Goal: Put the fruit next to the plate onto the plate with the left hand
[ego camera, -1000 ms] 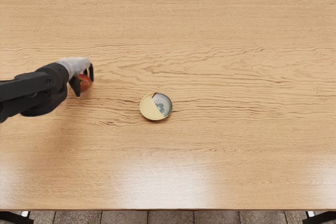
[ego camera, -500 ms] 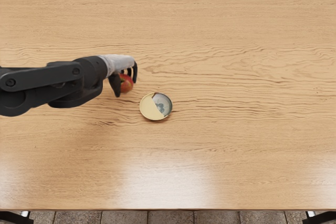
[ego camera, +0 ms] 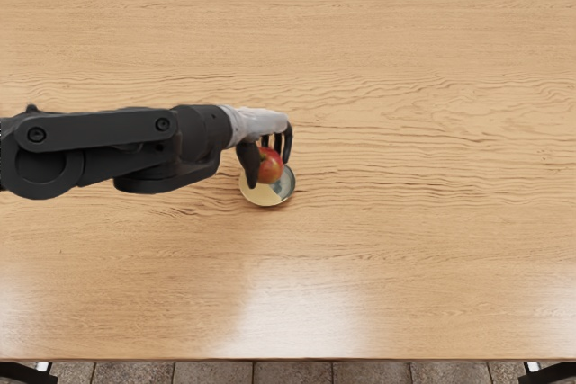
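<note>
Left of centre on the table point(ego camera: 405, 249): left hand point(ego camera: 264, 152) is clasping the fruit point(ego camera: 271, 165), holding it directly over the plate point(ego camera: 259, 196).

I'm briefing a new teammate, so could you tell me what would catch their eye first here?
The left hand, on a dark arm from the left edge, grips a red fruit. It holds it just over the small plate near the middle of the wooden table.

No readable text, label, brand, number or sign shows anywhere.
</note>
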